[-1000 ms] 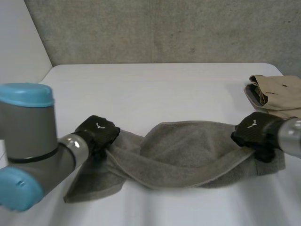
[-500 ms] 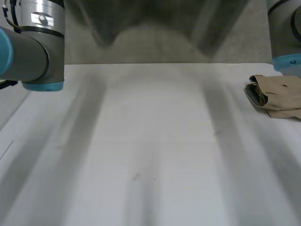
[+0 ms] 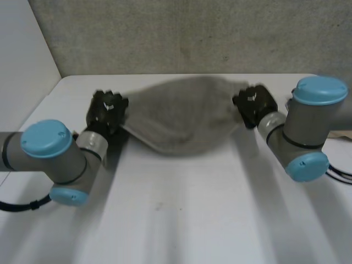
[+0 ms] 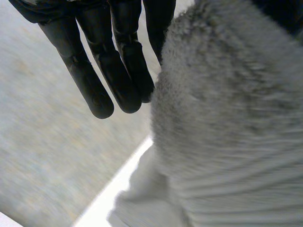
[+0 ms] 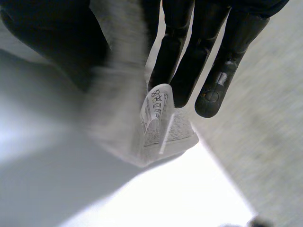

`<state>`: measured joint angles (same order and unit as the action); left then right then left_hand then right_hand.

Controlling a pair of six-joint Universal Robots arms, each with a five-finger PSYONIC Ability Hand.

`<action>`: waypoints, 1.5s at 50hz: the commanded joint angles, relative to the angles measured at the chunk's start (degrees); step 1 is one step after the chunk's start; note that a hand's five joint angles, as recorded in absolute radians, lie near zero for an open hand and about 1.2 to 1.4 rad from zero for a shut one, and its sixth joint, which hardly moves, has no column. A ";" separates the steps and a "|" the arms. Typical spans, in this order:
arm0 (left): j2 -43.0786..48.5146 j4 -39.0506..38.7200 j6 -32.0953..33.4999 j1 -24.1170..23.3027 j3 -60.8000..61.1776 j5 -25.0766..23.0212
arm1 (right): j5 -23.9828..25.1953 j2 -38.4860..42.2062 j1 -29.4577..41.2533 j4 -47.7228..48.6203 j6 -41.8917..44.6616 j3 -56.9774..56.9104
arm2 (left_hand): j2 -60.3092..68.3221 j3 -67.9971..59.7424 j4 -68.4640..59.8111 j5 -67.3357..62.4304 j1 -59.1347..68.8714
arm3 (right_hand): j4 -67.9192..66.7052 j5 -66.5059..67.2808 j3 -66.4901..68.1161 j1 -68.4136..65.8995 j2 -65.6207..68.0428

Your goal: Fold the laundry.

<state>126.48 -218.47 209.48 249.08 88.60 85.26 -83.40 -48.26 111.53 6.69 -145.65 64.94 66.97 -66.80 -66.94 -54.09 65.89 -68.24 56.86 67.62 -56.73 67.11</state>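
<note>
Two black hands hold a grey towel [image 3: 179,115] stretched between them over the far side of the white bench [image 3: 192,220], close to the wall. A second ago the same towel lay slumped and creased on the near part of the bench, with a hand at each end. Half a second ago it was swept up high overhead, and now it has come down further back, drawn out wide. The left hand [image 3: 107,110] is at one end of the towel and the right hand [image 3: 254,103] at the other. The middle of the towel sags low between them, and I cannot tell whether it touches the bench. Seen from the left wrist, the fingers [image 4: 118,71] are straight, with the towel's pile bunched hard against them, apparently pinched. Seen from the right wrist, straight fingers [image 5: 208,52] and a thumb [image 5: 61,42] pinch the towel's edge, and a white care label [image 5: 158,116] hangs just below the fingertips. To my eye the swing has shaken out the creases and opened the cloth. The folding itself has not begun. The likely next need is to lay the towel flat and square on the bench.
</note>
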 commanded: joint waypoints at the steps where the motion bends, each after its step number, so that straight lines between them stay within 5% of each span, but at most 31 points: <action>1: -0.62 9.46 4.09 -0.08 2.81 0.17 | -1.33 -1.39 -0.53 -6.69 -0.60 3.35 | -41.88 41.71 41.84 39.00 -40.80 | -11.76 13.14 12.38 -23.27 12.89; 2: -3.06 12.78 4.36 0.35 3.33 0.25 | -1.15 -2.18 -0.61 -6.69 -0.60 4.22 | -52.11 51.94 52.08 49.23 -51.03 | -11.76 13.14 12.38 -23.27 12.89; 6: -8.42 17.80 3.48 1.76 5.52 0.17 | -0.01 -9.47 -3.07 -6.69 -0.77 10.29 | -55.23 55.06 55.19 52.35 -54.15 | -11.76 13.14 12.38 -23.27 12.89; 18: -19.25 20.28 -7.13 4.48 14.49 0.17 | 3.68 -15.46 -8.35 -6.61 -0.86 22.24 | -55.08 54.91 55.04 52.20 -54.00 | -11.76 13.14 12.38 -23.27 12.89; 30: -17.85 31.08 -26.03 9.85 13.89 -0.18 | 7.90 -16.43 -12.48 -5.29 -4.90 25.50 | -50.37 50.20 50.33 47.49 -49.29 | -11.76 13.14 12.38 -23.27 12.89; 35: -15.39 31.44 -28.95 10.55 12.57 0.08 | 7.91 -16.43 -12.57 -5.20 -5.78 25.68 | -47.01 46.84 46.97 44.12 -45.93 | -11.76 13.14 12.38 -23.27 12.89; 44: -11.08 30.65 -28.60 11.26 10.81 0.34 | 7.90 -16.43 -12.57 -5.02 -7.19 26.38 | -36.58 36.42 36.55 33.70 -35.50 | -11.76 13.14 12.38 -23.27 12.89; 53: -7.83 23.80 -27.99 12.75 8.43 0.34 | 7.99 -16.69 -12.48 -5.55 -6.58 26.73 | 7.27 -7.44 -7.31 -10.15 8.35 | -11.76 13.14 12.38 -23.27 12.89; 60: -13.87 25.28 -22.28 13.36 10.10 0.17 | 7.99 -21.43 -12.66 -9.76 -3.51 26.65 | 13.03 -13.20 -13.06 -15.91 14.11 | -11.76 13.14 12.38 -23.27 12.89; 67: -27.33 37.66 -2.35 13.89 16.43 -0.19 | 7.03 -27.58 -14.32 -25.48 14.58 27.87 | 13.03 -13.20 -13.06 -15.91 14.11 | -11.76 13.14 12.38 -23.27 12.89; 72: -33.39 54.77 17.58 13.54 21.16 -0.10 | 5.88 -31.36 -15.29 -38.23 26.54 30.77 | 13.03 -13.20 -13.06 -15.91 14.11 | -11.76 13.14 12.38 -23.27 12.89; 75: -34.63 61.04 23.76 13.54 22.32 -0.19 | 6.32 -33.30 -17.13 -43.42 31.56 32.44 | 13.03 -13.20 -13.06 -15.91 14.11 | -11.76 13.14 12.38 -23.27 12.89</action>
<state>95.68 -171.63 217.90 262.86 107.57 85.13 -76.86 -78.11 96.62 -26.06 -124.39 94.48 68.43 -68.10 -68.56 -55.92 65.72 -68.25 56.94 67.62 -56.73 67.11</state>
